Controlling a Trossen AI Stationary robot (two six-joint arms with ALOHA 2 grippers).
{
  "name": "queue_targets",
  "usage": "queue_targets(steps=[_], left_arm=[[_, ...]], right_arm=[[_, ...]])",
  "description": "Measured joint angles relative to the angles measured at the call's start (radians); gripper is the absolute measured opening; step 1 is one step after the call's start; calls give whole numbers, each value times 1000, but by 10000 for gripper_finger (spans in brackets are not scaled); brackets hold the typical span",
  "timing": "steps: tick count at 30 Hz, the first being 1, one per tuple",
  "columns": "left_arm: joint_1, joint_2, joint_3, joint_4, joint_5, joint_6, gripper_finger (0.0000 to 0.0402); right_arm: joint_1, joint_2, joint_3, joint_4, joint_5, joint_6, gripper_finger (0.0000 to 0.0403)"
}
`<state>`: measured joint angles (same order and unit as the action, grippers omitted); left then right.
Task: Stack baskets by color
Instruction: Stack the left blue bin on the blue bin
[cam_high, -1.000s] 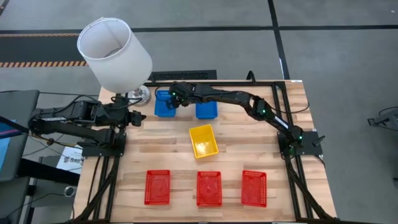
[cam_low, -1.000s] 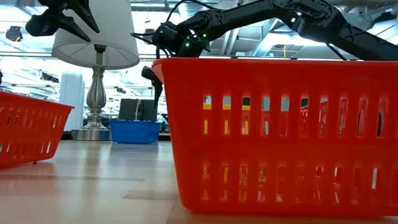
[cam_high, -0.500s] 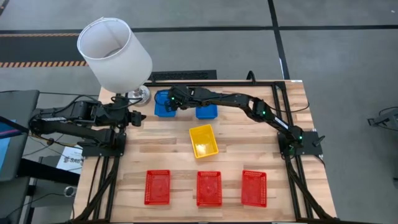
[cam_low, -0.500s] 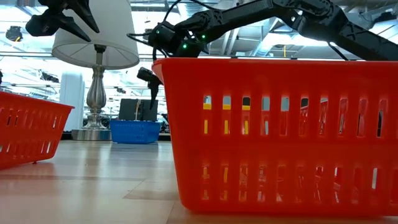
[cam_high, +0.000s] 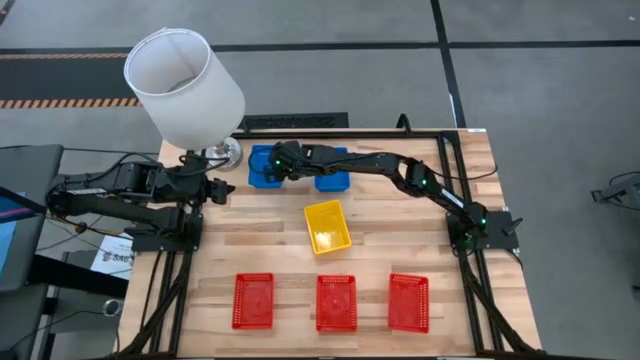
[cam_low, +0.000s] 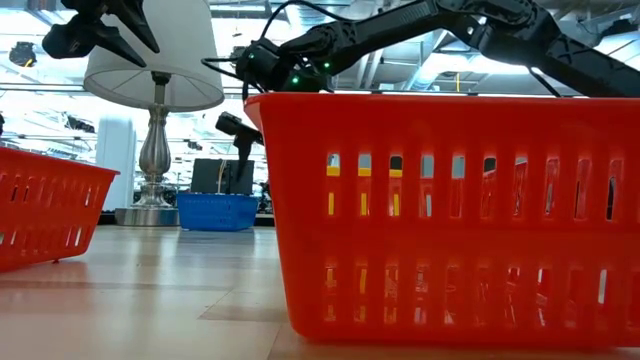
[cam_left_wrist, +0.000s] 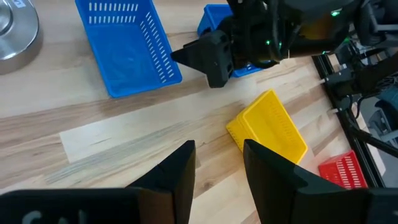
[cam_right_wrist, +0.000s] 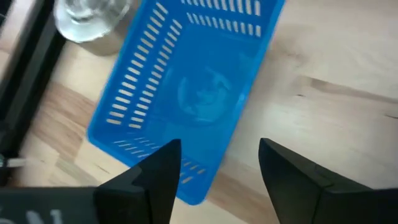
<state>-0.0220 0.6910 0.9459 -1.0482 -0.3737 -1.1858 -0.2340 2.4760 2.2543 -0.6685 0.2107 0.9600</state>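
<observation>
Two blue baskets rest on their bottoms at the table's far side: one (cam_high: 262, 168) next to the lamp base, the other (cam_high: 334, 180) partly under my right arm. A yellow basket (cam_high: 327, 226) sits askew mid-table. Three red baskets (cam_high: 253, 300), (cam_high: 336, 302), (cam_high: 408, 302) line the near edge. My right gripper (cam_high: 277, 167) hovers open over the right side of the left blue basket (cam_right_wrist: 186, 93), pointing slantwise down; its fingers (cam_right_wrist: 155, 174) touch nothing. My left gripper (cam_high: 215, 190) waits open at the table's left edge, raised, with nothing between its fingers (cam_left_wrist: 180, 174).
A lamp with a white shade (cam_high: 183, 85) and a shiny base (cam_high: 222, 152) stands at the far left corner, right beside the left blue basket. Bare wood lies between the yellow basket and the red row, and left of the yellow basket.
My right gripper has moved slightly toward the table's near edge and sunk a little, staying over the left blue basket's right side. The baskets have not moved.
</observation>
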Motion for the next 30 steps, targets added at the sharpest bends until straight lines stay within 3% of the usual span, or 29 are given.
queue_targets(steps=[8,11,23,30], left_arm=[[0,0,0,0,1,0,123],[0,0,0,0,3,0,123],[0,-5,0,-4,12,11,123],[0,-4,0,-8,1,23,123]], right_arm=[[13,19,5,29,-3,-23,196],[12,42,-1,6,-70,-6,190],[11,64,56,-39,-123,-9,220],[13,-15,88,-155,-35,-98,219]])
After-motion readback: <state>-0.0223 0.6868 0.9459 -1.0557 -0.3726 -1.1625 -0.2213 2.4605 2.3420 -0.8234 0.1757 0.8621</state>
